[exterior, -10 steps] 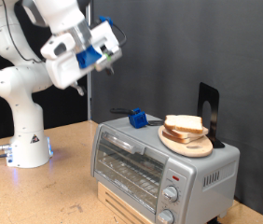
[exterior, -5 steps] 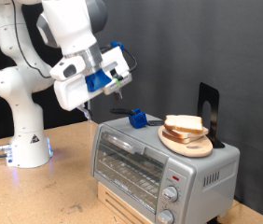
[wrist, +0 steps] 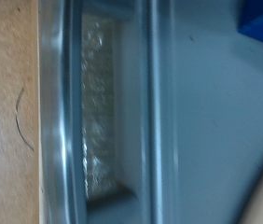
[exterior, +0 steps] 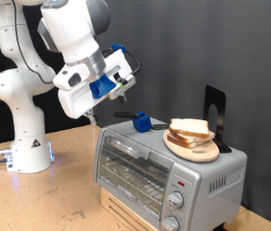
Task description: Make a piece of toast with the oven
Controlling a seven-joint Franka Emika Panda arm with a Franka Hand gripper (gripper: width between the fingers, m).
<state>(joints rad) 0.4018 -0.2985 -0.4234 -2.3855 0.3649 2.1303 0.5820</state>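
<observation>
The wrist view is blurred throughout, and the oven (wrist: 159,112) is cut off there on every side but the left. In the exterior view, the gripper (exterior: 90,117) fingertips are too small for their spacing to be told, and the oven's lower knob (exterior: 170,222) is cropped by the bottom edge.

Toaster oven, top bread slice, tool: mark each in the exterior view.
Toaster oven (exterior: 135,162): exterior view, glass door.
Top bread slice (exterior: 188,126): exterior view, pale face.
Tool (exterior: 122,89): exterior view, by its fingertips, above the oven.
</observation>
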